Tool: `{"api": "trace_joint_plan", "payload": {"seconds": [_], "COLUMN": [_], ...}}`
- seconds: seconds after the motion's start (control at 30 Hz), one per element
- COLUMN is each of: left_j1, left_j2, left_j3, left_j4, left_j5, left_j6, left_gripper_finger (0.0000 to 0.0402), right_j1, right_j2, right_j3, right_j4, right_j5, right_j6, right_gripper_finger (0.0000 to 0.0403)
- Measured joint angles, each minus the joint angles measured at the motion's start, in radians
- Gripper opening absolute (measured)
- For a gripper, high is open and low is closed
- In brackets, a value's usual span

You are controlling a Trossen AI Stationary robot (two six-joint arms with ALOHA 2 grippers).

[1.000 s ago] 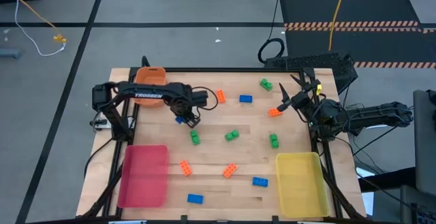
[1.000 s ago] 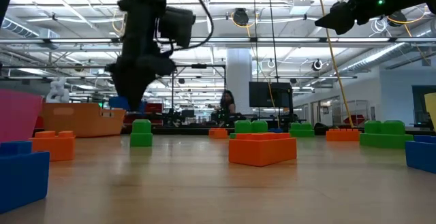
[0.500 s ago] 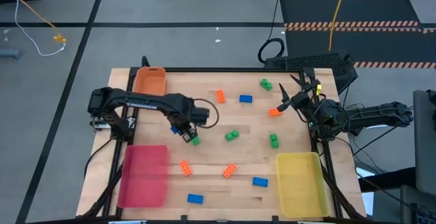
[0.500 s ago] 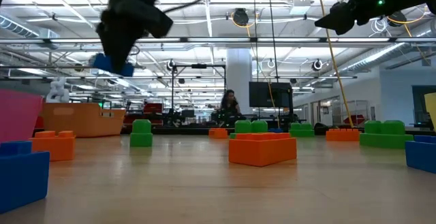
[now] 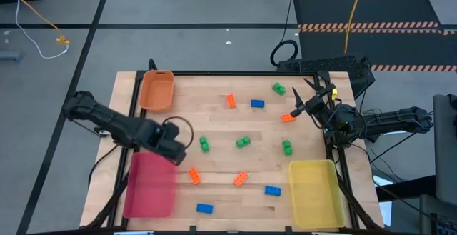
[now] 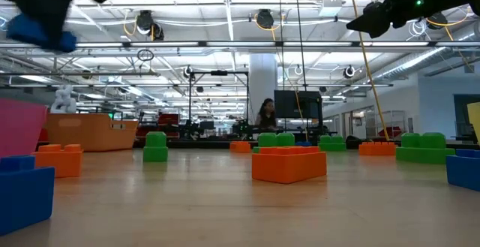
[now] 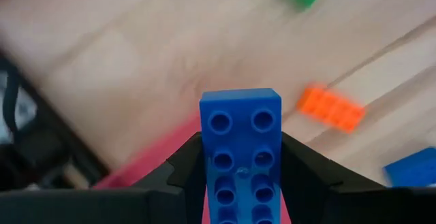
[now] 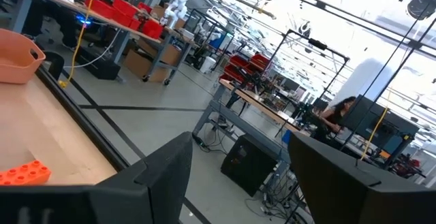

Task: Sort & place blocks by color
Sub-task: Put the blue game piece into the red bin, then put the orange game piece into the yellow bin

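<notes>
My left gripper [image 5: 173, 149] is shut on a blue studded brick [image 7: 240, 142] and hovers over the far end of the pink tray [image 5: 151, 183]. The low view shows that brick [image 6: 37, 33] high above the table. My right gripper [image 8: 235, 176] is open and waits above the table's right edge [image 5: 314, 106]. Loose blocks lie flat on the table: green [image 5: 204, 144], [image 5: 243, 142], [image 5: 286, 147], [image 5: 278, 88]; orange [image 5: 230, 101], [image 5: 288, 118], [image 5: 193, 176], [image 5: 240, 179]; blue [image 5: 257, 103], [image 5: 272, 190], [image 5: 204, 208]. My left gripper pinches the blue brick by its two long sides [image 7: 204, 152] between the two fingers [image 7: 184, 166], one on each side. The brick's studded face is turned to the wrist camera and its free end [image 7: 240, 101] sticks out past the fingertips. It is lifted clear, above the pink tray [image 7: 157, 166].
An orange tray [image 5: 157, 90] sits at the far left corner and a yellow tray [image 5: 315, 192] at the near right. An orange block [image 7: 330, 108] lies just right of the pink tray. Bare wood runs between the scattered blocks.
My left gripper, with the blue brick in its hold, has risen and swung from the table's left middle toward the near left, ending over the pink tray's far end. The loose blocks have stayed where they were.
</notes>
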State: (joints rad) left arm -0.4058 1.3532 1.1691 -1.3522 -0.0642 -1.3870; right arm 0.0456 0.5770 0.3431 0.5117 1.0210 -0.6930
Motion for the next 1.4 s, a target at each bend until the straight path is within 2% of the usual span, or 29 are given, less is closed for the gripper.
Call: {"api": "trace_joint_plan", "payload": {"seconds": [0.17,0.4,0.63,0.8,1.03,1.23,1.3,1.4], "left_j1": [-0.087,-0.134,-0.139,-0.096,0.036,0.183,0.248,0.342], "left_j2": [0.0,0.0,0.0,0.0,0.0,0.0,0.0,0.005], "left_j3": [-0.095,-0.163,-0.211,-0.21,-0.1,-0.004,-0.003,-0.013], "left_j4": [0.091,0.138,0.126,0.123,0.123,0.158,0.227,0.342], "left_j5": [0.064,0.092,0.1,0.102,0.07,-0.186,-0.221,-0.222], "left_j6": [-0.086,-0.116,-0.111,-0.068,0.155,0.416,0.513,0.67], "left_gripper_finger": [0.0141,0.0148,0.0238,0.0288,0.0309,0.0289,0.0279,0.0263], "right_j1": [0.0,0.0,0.0,0.0,0.0,0.0,0.0,-0.014], "right_j2": [0.0,0.0,0.0,0.0,0.0,0.001,0.011,0.035], "right_j3": [0.0,0.0,0.0,0.0,0.0,0.0,0.0,0.0], "right_j4": [0.028,0.098,0.099,0.099,0.128,0.121,0.092,0.04], "right_j5": [0.0,-0.003,-0.004,-0.004,-0.005,-0.005,-0.009,-0.057], "right_j6": [-0.006,-0.035,-0.05,-0.052,-0.089,-0.077,-0.039,0.036], "right_gripper_finger": [0.024,0.024,0.024,0.024,0.024,0.024,0.024,0.024]}}
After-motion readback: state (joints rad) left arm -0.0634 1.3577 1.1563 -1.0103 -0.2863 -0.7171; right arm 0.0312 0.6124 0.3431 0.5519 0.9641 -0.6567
